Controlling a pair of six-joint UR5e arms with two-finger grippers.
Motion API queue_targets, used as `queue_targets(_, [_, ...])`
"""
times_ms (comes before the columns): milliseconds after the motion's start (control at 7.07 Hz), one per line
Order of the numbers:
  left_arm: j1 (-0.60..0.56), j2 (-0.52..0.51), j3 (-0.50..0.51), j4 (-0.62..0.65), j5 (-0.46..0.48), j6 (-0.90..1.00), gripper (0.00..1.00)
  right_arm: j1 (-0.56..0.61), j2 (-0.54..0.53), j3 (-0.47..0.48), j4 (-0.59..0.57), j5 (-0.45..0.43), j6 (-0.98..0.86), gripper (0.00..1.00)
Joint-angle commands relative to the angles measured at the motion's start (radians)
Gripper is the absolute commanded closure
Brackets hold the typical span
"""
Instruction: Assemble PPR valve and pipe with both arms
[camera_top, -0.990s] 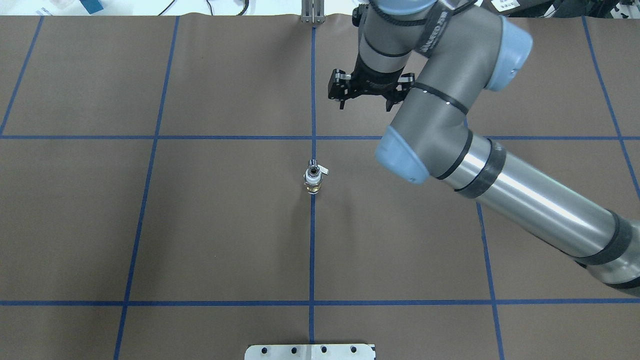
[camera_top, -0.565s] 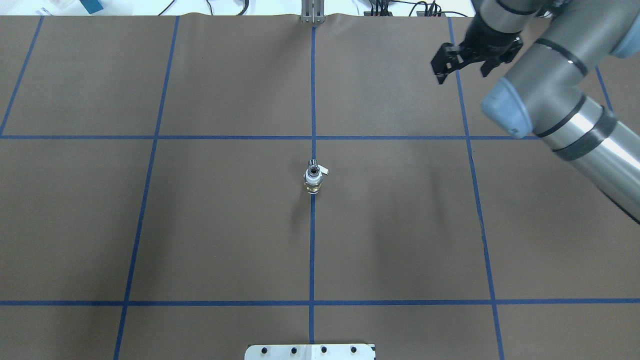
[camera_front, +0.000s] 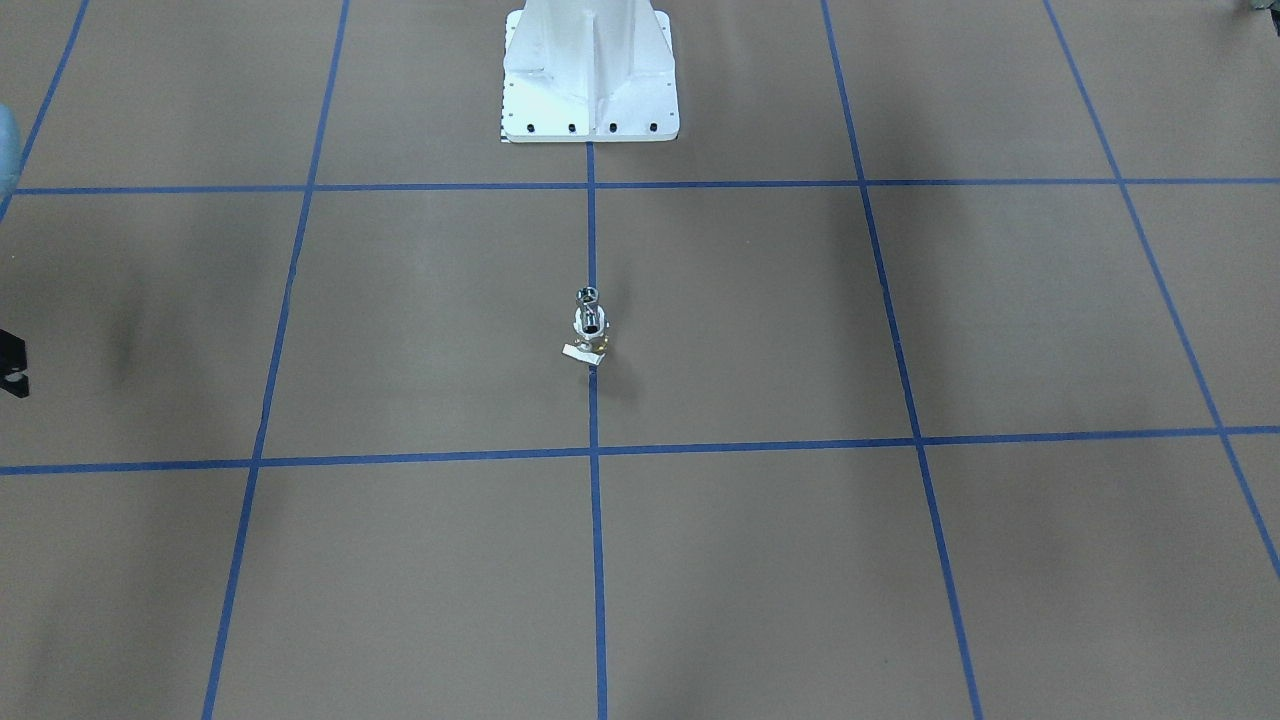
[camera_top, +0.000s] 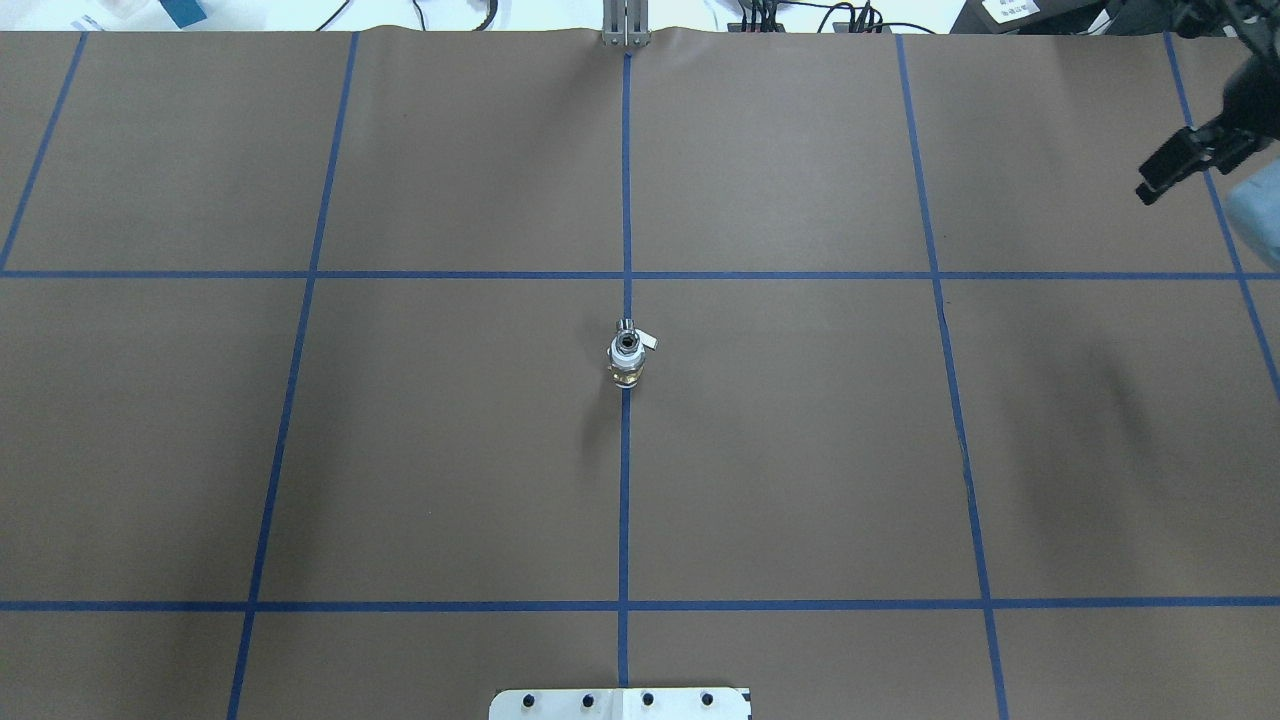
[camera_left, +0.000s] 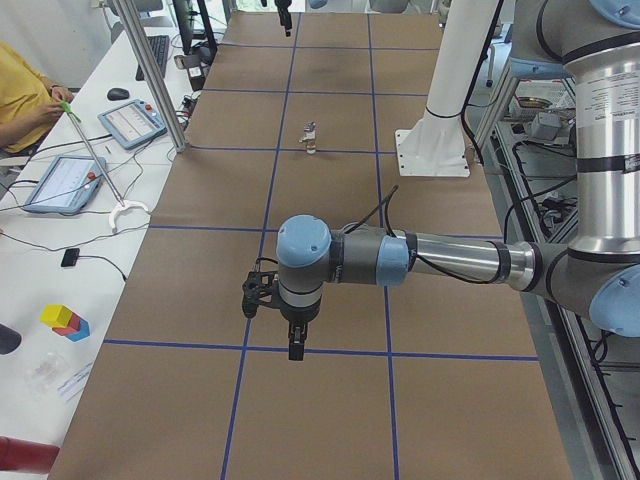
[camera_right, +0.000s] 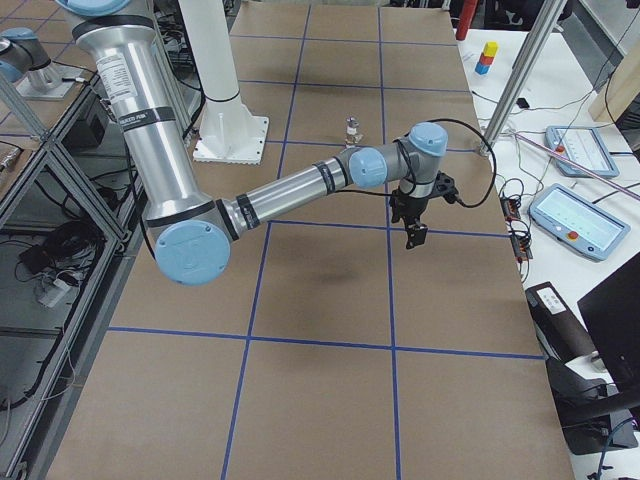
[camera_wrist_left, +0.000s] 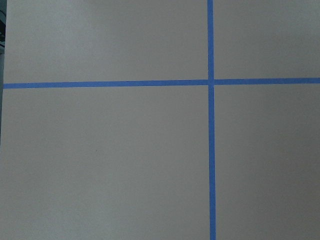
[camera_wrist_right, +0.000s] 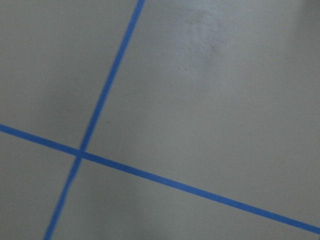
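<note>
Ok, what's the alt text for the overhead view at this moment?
The PPR valve stands at the middle of a brown table, on the centre line of a blue tape grid. Of the arms, only the right gripper shows, at the upper right edge, well away from it.

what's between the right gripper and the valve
Only bare brown mat with blue tape lines, from the right gripper to the PPR valve, seen in the overhead view.
</note>
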Motion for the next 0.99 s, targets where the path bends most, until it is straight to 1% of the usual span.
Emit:
queue_targets(0, [-0.001,-0.006,0.021,-0.004,-0.005,-0.006,0.00,0.092,-0.117,-0.020,0.002,0.001,-0.119,0.01])
queue_targets(141, [0.001,-0.006,0.018,-0.006,-0.003,0.000,0.00,0.156,-0.147,-0.020,-0.001,0.030,-0.215,0.00])
queue_targets(283, [-0.001,-0.007,0.011,-0.024,-0.003,0.000,0.00,0.213,-0.196,-0.013,0.002,0.075,-0.237,0.00])
queue_targets(424, [-0.001,-0.003,0.014,-0.065,-0.003,0.000,0.00,0.275,-0.239,-0.005,0.002,0.082,-0.262,0.00])
queue_targets(565, [-0.001,-0.001,0.011,-0.072,-0.005,0.000,0.00,0.296,-0.292,0.032,0.001,0.080,-0.253,0.00])
queue_targets(848, [-0.001,0.000,0.014,-0.067,-0.003,0.000,0.00,0.310,-0.311,0.041,0.001,0.082,-0.247,0.00])
